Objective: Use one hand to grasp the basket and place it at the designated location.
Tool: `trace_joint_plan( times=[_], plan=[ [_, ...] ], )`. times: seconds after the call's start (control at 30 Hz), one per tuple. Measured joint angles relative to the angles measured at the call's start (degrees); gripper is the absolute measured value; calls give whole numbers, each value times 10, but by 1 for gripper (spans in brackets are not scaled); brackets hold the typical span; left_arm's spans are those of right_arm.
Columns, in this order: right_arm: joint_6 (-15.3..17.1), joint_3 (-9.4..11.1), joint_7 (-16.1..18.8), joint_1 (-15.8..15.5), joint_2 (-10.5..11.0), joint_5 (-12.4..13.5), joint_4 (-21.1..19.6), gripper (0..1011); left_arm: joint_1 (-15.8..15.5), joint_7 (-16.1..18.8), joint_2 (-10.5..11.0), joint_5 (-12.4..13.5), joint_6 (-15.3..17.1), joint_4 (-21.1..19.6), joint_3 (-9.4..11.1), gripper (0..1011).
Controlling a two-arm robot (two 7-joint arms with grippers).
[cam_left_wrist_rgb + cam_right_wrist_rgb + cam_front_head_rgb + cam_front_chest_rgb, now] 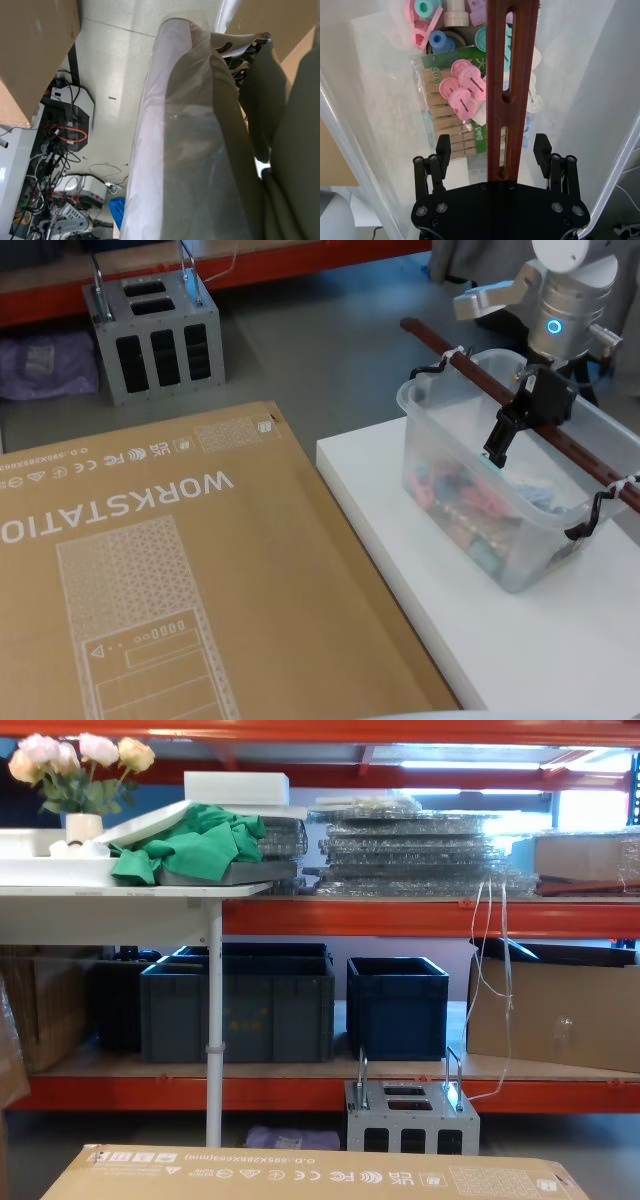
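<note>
Black and slim, the right gripper hangs over the middle of the basket, its two fingers spread wide, one on each side of the bar handle and touching neither face. In the head view the same gripper sits just beneath the arm's blue-ringed joint, dipped slightly below the handle line.

Directly under the claw lies the basket, a translucent plastic tub resting on the white table. The reddish-brown handle spans it from end to end, lashed at each end with ties. Beneath the fingers, inside the tub, lie a pack of wooden pegs and small pink and blue plastic pieces.

Assessment: the load appears light; the tub walls look thin and likely to flex, so the rim is a poor grip. The handle is rigid and slotted; its mid-span, where the claw stands, is the balanced hold. The ties may allow swing on lifting.

Beside the table, on the claw's left, lies a flat cardboard box. The left arm is parked away from the work.
</note>
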Motion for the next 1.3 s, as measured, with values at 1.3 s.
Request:
trace_joint_plan(
  times=[1.3],
  plan=[
    [21, 60, -5, 7, 49, 5, -61, 1000, 0, 0, 0, 0, 0, 0, 0, 0]
  ],
)
